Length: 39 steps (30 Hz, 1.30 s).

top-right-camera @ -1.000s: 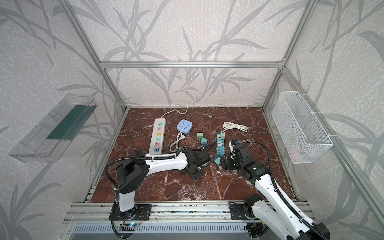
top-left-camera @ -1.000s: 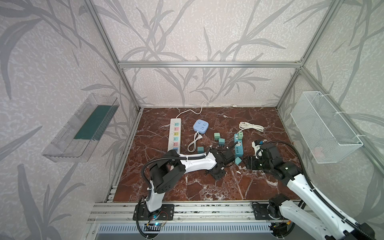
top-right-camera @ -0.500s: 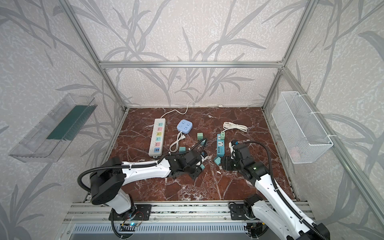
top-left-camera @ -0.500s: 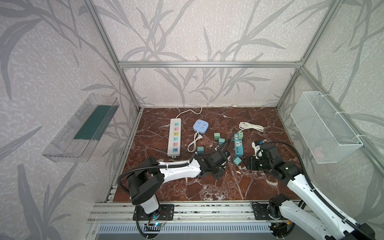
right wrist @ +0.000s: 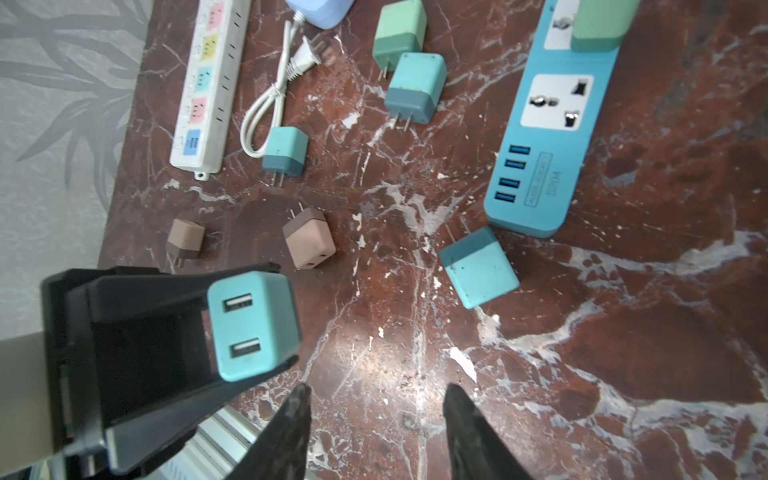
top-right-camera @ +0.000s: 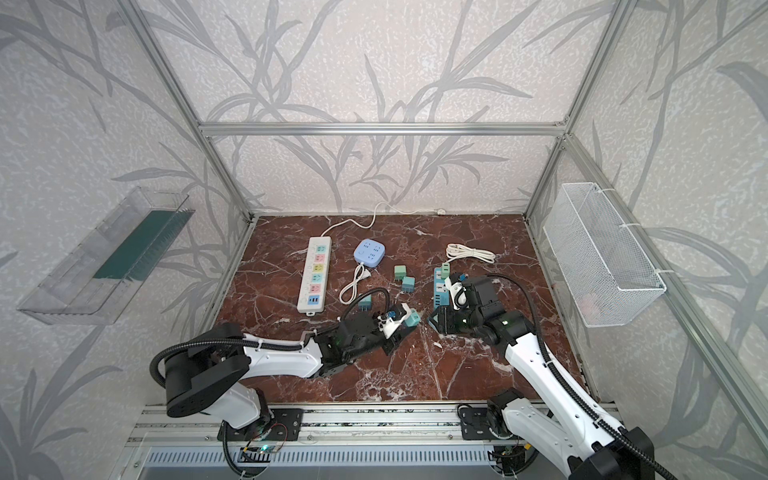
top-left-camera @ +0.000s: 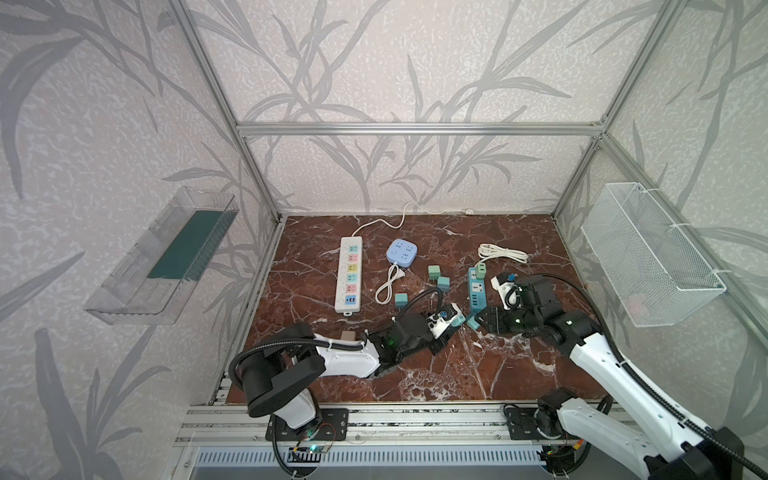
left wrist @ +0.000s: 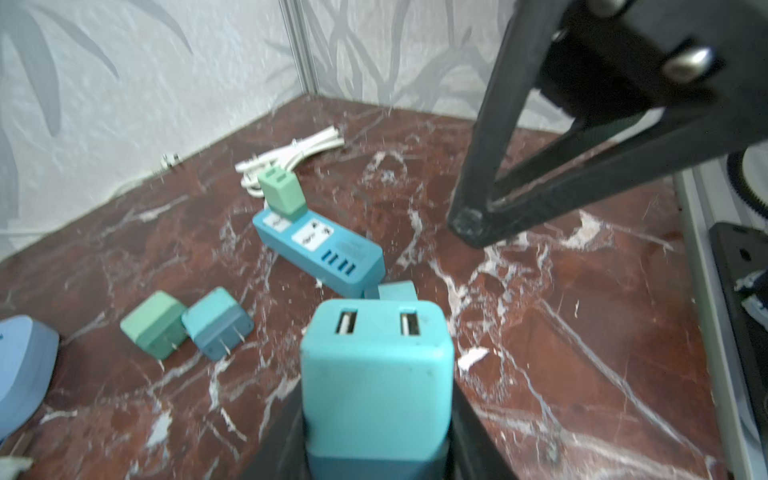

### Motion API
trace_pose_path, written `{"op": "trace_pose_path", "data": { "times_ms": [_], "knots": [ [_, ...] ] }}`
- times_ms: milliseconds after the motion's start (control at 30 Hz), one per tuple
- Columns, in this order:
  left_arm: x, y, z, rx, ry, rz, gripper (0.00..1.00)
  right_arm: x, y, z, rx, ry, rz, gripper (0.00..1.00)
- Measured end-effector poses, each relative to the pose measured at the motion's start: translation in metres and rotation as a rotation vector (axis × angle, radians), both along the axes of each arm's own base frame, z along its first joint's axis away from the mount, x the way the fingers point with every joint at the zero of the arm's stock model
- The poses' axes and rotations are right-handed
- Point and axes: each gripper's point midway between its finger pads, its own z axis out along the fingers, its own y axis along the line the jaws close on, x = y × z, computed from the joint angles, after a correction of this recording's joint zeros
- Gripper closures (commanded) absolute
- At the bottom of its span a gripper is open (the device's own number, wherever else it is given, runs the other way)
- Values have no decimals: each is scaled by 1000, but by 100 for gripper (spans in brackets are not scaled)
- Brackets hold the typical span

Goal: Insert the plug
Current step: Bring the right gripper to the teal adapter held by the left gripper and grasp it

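Clamping the teal plug (left wrist: 376, 374) tight between its fingers, the left gripper (top-left-camera: 455, 321) holds it with the two USB ports facing up. In both top views the blue power strip (top-left-camera: 476, 291) lies at about one o'clock from it. The right gripper (right wrist: 374, 399) hovers at three o'clock of that plug, jaws partly spread and empty.
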Motion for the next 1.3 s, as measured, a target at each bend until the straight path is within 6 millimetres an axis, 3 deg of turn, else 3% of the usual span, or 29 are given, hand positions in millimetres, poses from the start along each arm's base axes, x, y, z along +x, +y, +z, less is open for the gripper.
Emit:
{"op": "trace_pose_path", "data": {
  "times_ms": [167,300,800,1100,1200,1300],
  "knots": [
    [2,-5,-7,-14,-31,-9,85,1,10,12,28,-14,37,52],
    [2,-7,1,-46,-49,-16,85,0,19,16,36,-14,73,52],
    [0,-10,5,-61,-51,-33,85,-1,46,1,30,22,159,55],
    [-2,-11,3,-60,-43,-45,83,0,55,-5,24,25,188,74],
    [-1,-10,2,-64,-35,-41,73,0,55,-6,15,15,200,84],
    [0,-10,3,-67,-32,-35,43,0,55,-5,13,12,202,90]
  ]
}}
